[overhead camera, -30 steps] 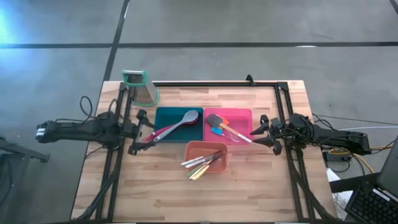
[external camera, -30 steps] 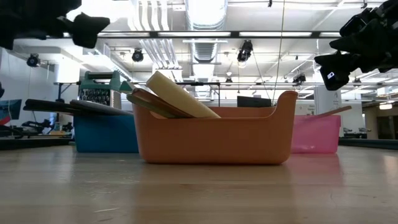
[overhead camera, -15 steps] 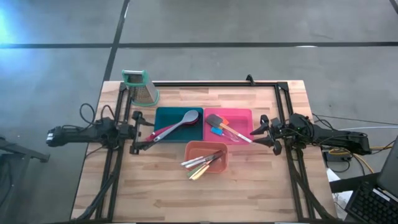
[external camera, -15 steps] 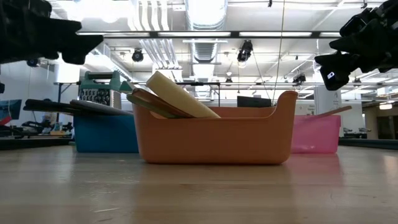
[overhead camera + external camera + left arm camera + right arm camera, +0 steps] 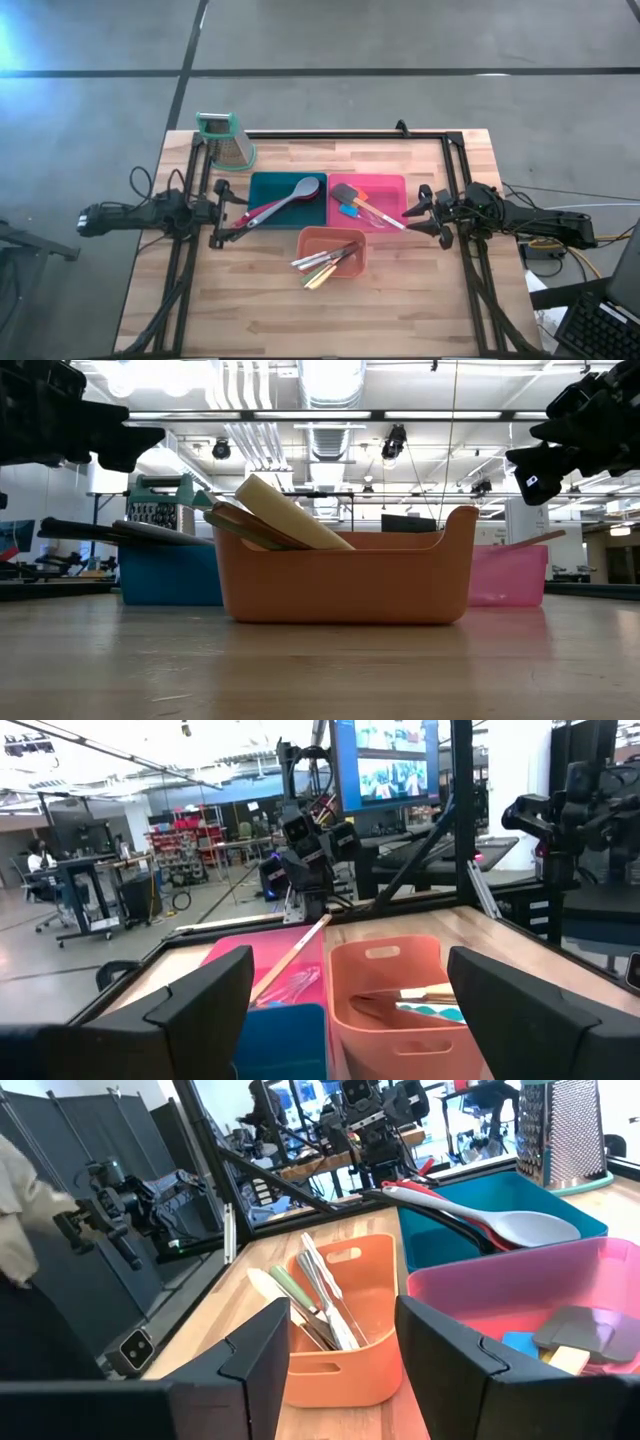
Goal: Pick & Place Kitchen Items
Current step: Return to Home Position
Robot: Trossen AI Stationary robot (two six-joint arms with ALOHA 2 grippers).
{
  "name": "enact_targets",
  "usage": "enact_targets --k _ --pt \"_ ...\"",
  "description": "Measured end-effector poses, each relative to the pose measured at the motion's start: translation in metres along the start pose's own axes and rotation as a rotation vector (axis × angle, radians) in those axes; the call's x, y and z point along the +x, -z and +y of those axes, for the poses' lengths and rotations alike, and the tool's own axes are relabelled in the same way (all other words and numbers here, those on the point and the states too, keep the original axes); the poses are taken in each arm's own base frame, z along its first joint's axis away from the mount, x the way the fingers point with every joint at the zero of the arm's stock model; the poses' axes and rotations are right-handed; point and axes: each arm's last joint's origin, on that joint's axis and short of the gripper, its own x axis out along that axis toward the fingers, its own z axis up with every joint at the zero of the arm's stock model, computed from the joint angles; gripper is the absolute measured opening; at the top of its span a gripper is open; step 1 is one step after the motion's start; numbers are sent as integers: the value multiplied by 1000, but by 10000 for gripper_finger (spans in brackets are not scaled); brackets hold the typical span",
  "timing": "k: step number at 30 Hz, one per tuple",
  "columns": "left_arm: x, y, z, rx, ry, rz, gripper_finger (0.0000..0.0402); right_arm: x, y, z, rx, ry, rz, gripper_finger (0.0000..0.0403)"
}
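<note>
Grey concrete floor (image 5: pixel 400 40) surrounds the wooden table (image 5: pixel 250 310), and every utensil I can find on it sits in a tray. The grey serving spoon (image 5: pixel 302 190) and a red spoon (image 5: pixel 258 214) lie in the blue tray (image 5: pixel 287 176). The spatulas (image 5: pixel 347 200) are in the pink tray (image 5: pixel 385 178) just right of it, and the knives (image 5: pixel 325 262) are in the orange tray (image 5: pixel 331 229) on the near side. A box grater (image 5: pixel 226 142) stands at the far left corner. The left arm (image 5: pixel 140 212) reaches in from the left edge, and its left jaws hang spread wide and empty just beside the blue tray's left end. The right arm (image 5: pixel 520 215) comes from the right edge, its right jaws likewise released and empty, near the pink tray's right end. The spoons run diagonally, bowls far-right and handles near-left, so the red handle points out toward the left jaws. One spatula handle slants over the pink rim toward the right jaws. I judge sorting done and only the retreat left. Each arm should draw straight outward, away from those handles.
</note>
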Motion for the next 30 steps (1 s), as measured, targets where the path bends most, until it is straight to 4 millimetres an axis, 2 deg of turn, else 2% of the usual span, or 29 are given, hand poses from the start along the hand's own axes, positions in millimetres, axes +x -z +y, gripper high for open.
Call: enact_targets --k 24,30 --pt "1 2 0 -4 3 18 337 0 0 0 -11 0 1 177" --pt "1 2 0 -4 3 18 337 1 2 8 -53 -72 15 171"
